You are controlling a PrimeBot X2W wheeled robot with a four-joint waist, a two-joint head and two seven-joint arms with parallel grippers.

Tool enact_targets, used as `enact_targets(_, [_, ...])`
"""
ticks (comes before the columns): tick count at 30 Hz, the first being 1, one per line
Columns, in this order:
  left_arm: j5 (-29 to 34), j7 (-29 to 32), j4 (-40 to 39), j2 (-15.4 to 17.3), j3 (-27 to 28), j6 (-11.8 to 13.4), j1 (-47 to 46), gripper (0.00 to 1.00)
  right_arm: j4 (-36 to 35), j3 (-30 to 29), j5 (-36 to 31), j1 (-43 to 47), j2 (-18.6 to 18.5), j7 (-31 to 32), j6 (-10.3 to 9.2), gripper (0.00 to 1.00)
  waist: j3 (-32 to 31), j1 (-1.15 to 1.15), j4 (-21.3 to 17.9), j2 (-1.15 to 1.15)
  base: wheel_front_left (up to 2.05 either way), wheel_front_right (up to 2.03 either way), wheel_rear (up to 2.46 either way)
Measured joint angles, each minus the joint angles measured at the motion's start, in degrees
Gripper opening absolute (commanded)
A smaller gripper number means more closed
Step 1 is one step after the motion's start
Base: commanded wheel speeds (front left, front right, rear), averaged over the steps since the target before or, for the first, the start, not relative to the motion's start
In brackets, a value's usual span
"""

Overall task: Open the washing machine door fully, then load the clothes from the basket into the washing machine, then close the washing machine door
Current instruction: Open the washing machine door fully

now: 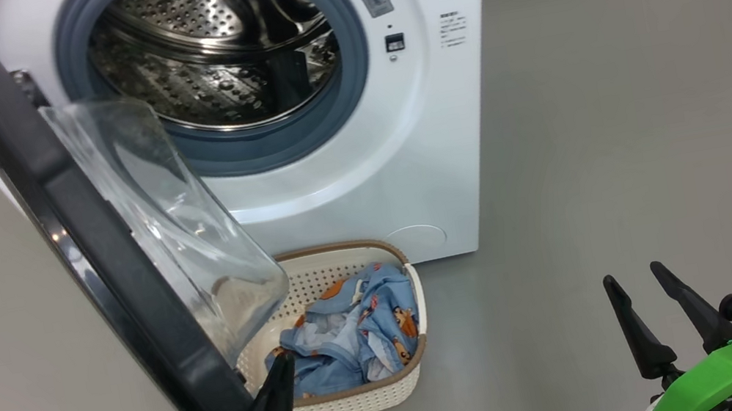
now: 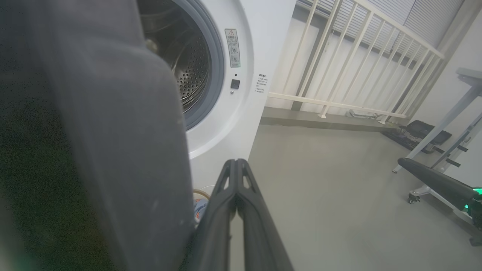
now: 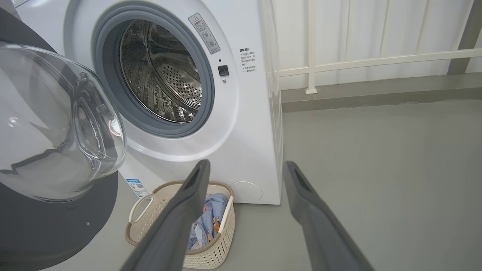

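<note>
The room had a smooth grey floor (image 1: 619,118), bare to the right of the white washing machine (image 1: 364,191). Behind it, in the wrist views, a white railing (image 2: 339,67) ran along a low grey kerb (image 3: 376,94), and a pale wheeled stand (image 2: 440,128) stood off to the side. The door (image 1: 80,231) hung swung out on the machine's left, its glass bowl (image 1: 174,215) bulging toward the opening, where the steel drum (image 1: 213,45) lay bare inside the grey-blue gasket (image 1: 296,143). The basket (image 1: 368,398) sat on the floor just in front of the machine, partly under the door, with the clothes (image 1: 358,333) heaped inside it. The left pincer (image 1: 280,360) had its fingers pressed together on nothing, tip just beside the door's lower rim; whether it touched could not be told. The right pincer (image 1: 633,272) stood with its fingers apart, empty, well to the right of the basket.
</note>
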Motion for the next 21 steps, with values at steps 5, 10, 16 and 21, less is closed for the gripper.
enact_targets(5, [-0.38, -0.15, -0.59, 0.79, 0.51, 0.43, 1.04, 0.00, 0.08, -0.02, 0.12, 0.00, 0.00, 0.00, 0.00, 1.00, -0.20, 0.00, 1.93, 0.00, 0.00, 0.00, 0.00])
enact_targets(10, [-0.60, -0.14, -0.75, 2.10, 1.79, 1.15, 1.59, 0.00, 0.18, -0.11, 0.16, 0.01, 0.09, 0.00, 0.00, 1.00, -0.29, 0.00, 4.27, 0.00, 0.00, 0.00, 0.00])
enact_targets(16, [-0.94, 0.35, -0.88, 3.70, 3.83, 2.48, 2.30, 0.00, 0.19, -0.14, 0.37, 0.01, 0.59, 0.00, 0.00, 1.00, -0.48, 0.00, 7.11, 0.00, 0.00, 0.00, 0.00])
enact_targets(21, [-1.96, 1.14, -0.85, 5.84, 6.94, 4.04, 2.29, 0.00, 0.19, -0.27, 0.42, 0.01, 0.97, 0.00, 0.00, 1.00, -0.51, 0.00, 9.07, 0.00, 0.00, 0.00, 0.00])
